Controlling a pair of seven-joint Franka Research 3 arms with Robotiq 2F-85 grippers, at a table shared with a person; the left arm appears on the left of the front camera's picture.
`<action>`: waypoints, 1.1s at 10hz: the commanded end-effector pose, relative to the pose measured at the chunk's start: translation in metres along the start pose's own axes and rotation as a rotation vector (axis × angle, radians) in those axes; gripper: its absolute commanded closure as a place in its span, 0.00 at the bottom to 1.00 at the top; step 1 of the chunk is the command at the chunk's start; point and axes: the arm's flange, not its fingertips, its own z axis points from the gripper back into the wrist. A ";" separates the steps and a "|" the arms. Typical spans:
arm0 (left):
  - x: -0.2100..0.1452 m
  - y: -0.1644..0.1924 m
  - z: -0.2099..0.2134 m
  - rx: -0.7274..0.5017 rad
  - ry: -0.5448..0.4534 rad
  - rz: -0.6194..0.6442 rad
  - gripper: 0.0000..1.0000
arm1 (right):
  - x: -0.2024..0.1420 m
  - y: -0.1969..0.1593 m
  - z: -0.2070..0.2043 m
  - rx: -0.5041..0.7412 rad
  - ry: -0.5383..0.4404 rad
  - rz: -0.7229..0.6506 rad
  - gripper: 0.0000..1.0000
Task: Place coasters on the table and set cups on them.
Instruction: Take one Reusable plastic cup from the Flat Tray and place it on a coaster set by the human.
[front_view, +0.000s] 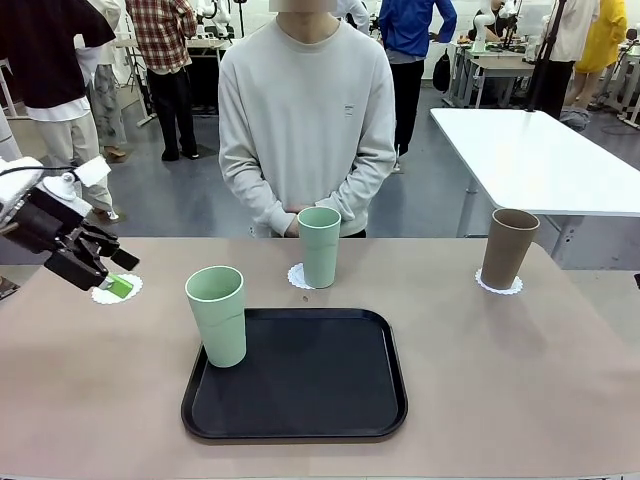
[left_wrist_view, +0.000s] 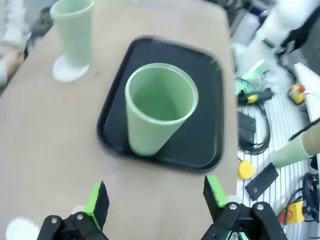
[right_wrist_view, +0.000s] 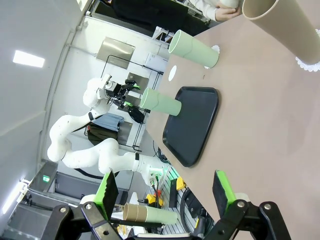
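Note:
My left gripper (front_view: 120, 274) hangs open high up, to the side of an empty coaster (front_view: 117, 290) at the table's (front_view: 520, 380) far left. One mint cup (front_view: 216, 315) stands upright on the left part of the black tray (front_view: 320, 400). In the left wrist view that cup (left_wrist_view: 157, 110) is ahead of my open left gripper (left_wrist_view: 156, 197), and the empty coaster (left_wrist_view: 21, 230) lies at the bottom left. The second mint cup (front_view: 319, 246) stands on a coaster (front_view: 298, 277) in front of the person. The brown cup (front_view: 508, 248) stands on a coaster (front_view: 498, 287) at the right. My right gripper (right_wrist_view: 165, 192) is open and holds nothing.
The person stands at the far edge with hands clasped behind the middle cup. A glossy white table (front_view: 540, 150) is at the back right. The right wrist view shows the brown cup (right_wrist_view: 280, 27), the tray (right_wrist_view: 192, 125) and my left arm (right_wrist_view: 85, 145) beyond it.

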 end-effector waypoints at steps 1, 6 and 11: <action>-0.019 0.035 0.004 -0.090 -0.053 -0.048 0.00 | 0.000 0.000 0.000 0.010 -0.001 0.005 0.00; -0.052 0.042 -0.048 -0.064 -0.266 -0.143 0.00 | 0.000 0.000 0.000 0.010 -0.001 0.005 0.00; -0.051 0.041 -0.053 -0.057 -0.246 -0.137 0.00 | 0.000 0.000 0.000 0.010 -0.001 0.005 0.00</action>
